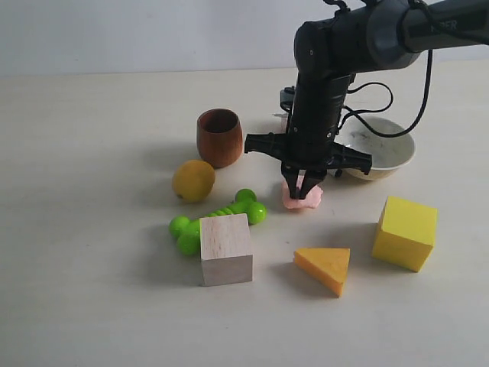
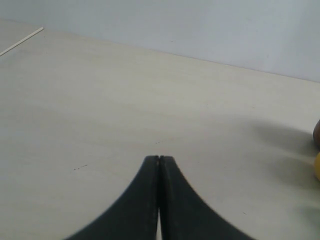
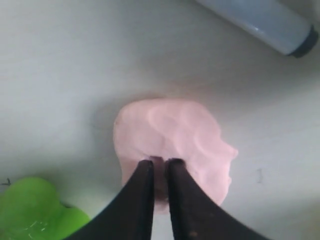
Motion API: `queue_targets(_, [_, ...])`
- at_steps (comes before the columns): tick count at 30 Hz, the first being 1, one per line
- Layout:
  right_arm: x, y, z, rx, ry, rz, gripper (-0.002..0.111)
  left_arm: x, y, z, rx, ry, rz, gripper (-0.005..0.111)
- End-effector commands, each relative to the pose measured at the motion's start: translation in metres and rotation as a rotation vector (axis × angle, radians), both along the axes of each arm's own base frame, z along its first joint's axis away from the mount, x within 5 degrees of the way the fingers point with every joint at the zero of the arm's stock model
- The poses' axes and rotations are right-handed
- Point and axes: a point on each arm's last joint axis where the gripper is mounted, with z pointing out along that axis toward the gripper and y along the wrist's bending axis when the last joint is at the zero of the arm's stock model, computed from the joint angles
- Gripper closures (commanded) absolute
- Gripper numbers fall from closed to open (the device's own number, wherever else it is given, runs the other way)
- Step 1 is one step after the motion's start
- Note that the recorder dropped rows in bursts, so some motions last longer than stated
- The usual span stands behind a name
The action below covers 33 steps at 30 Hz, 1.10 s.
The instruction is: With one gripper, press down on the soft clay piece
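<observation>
Clock directions are taken from the clay in the exterior view. Nearest the camera is a wooden block (image 1: 226, 248) at 8 o'clock. A cheese wedge (image 1: 325, 267) is at 5 and a yellow cube (image 1: 405, 232) at 4, both well apart from the clay. A green bone toy (image 1: 218, 220) lies between 8 and 9, touching the block's far top edge.

The soft clay piece (image 1: 312, 200) lies flat on the table (image 1: 92, 306) mid-scene, directly under the right gripper (image 1: 303, 186). The right arm comes straight down on it. In the wrist view the right gripper (image 3: 160, 161) has its jaws narrow, with only a thin slit between them. Both tips rest on top of the clay (image 3: 180, 130) near one edge. The blob spreads past the tips on every side, under the jaws and not held between them.

A lemon (image 1: 193, 180) is at 9, a wooden cup (image 1: 219, 138) at 10 and a white bowl (image 1: 378, 147) at 2. A pale blue tube (image 3: 255, 22) lies beyond the clay. I cannot tell what it is.

The left gripper (image 2: 159, 159) is over bare table, with its jaws pressed together and holding nothing.
</observation>
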Motion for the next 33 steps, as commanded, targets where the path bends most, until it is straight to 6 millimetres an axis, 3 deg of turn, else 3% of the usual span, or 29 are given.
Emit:
queue_targets(1, [0.0010,0.0001,0.0040,0.000,-0.021,0.014,0.093,-0.0001,-0.0003,0.0012,0.000,-0.014,-0.006,0.107])
queue_targets(6, [0.0000,0.0002,0.0040,0.001,-0.011,0.018,0.095,-0.0001,-0.0003,0.0012,0.000,-0.014,-0.006,0.107])
queue_targets(10, [-0.0001,0.0004,0.0040,0.003,-0.011,0.034,0.108,-0.0001,-0.0003,0.0012,0.000,-0.014,-0.006,0.107])
queue_targets(18, [0.0000,0.0003,0.0040,0.002,-0.012,0.035,0.108,-0.0001,-0.0003,0.0012,0.000,-0.014,-0.006,0.107])
queue_targets(24, [0.0004,-0.0002,0.0040,-0.003,-0.016,0.039,0.083,-0.0001,-0.0003,0.0012,0.000,-0.014,-0.006,0.107])
queue_targets(29, [0.0005,-0.0001,0.0049,-0.001,-0.020,0.039,0.083,-0.0001,-0.0003,0.0012,0.000,-0.014,-0.006,0.107])
queue_targets(33, [0.0010,0.0004,0.0069,0.007,-0.030,0.044,0.100,-0.0001,-0.0003,0.0012,0.000,-0.014,-0.006,0.107])
